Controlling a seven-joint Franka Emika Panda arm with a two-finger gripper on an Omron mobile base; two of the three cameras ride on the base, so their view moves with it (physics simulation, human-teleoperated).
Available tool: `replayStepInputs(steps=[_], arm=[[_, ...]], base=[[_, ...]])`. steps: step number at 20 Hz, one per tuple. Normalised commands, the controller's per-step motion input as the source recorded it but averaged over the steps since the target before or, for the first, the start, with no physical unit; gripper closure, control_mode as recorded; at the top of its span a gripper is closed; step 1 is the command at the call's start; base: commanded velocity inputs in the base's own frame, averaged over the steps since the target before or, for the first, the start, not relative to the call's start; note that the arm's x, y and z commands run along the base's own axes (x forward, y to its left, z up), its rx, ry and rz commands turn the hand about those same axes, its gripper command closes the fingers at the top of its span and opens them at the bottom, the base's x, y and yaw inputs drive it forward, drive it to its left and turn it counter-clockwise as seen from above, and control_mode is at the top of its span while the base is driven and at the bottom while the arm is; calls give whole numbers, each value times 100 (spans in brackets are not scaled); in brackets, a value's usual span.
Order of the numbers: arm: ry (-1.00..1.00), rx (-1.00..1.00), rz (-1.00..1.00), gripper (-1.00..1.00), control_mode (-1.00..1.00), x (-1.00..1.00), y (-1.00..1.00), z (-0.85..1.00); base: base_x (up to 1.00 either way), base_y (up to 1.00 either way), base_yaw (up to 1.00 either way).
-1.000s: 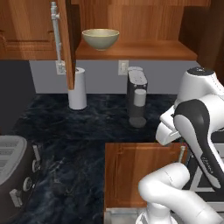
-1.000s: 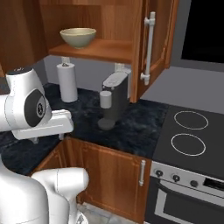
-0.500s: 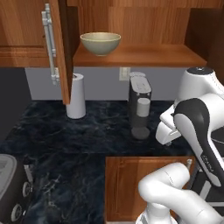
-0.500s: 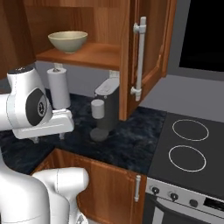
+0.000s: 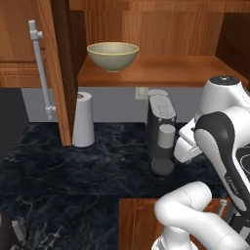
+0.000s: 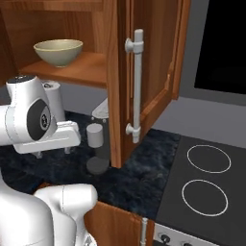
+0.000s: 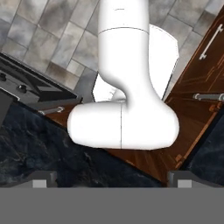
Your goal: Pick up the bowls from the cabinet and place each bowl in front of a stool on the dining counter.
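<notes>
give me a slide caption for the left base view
Olive-tan glazed bowl on open reddish-brown wooden cabinet's shelf, white arm below.

Both base cams sit behind the white arm, looking forward and slightly down at the open reddish-brown wooden wall cabinet (image 5: 161, 68). The left one sees it from the left, the right one (image 6: 91, 67) from the right, pretty close up. They share the olive-tan glazed bowl (image 5: 113, 55) (image 6: 58, 52) on the shelf and the black marbled counter (image 5: 73, 171) (image 6: 139, 178) below that cabinet. The hand cam points straight down onto grey stone floor tiles (image 7: 48, 39).
</notes>
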Motion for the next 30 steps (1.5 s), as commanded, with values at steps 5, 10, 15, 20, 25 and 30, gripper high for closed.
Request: replayStepInputs(steps=[5,10,15,20,25,30], arm=[[0,0,0,-100,100,0,0,0],[0,0,0,-100,100,0,0,0],[0,0,0,-100,100,0,0,0],[0,0,0,-100,100,0,0,0],[-1,1,0,-100,-100,3,0,1],[2,9,-14,-100,-100,2,7,11]], base=[[67,14,0],[25,23,0],[23,9,0],[0,0,0],[0,0,0],[0,0,0]])
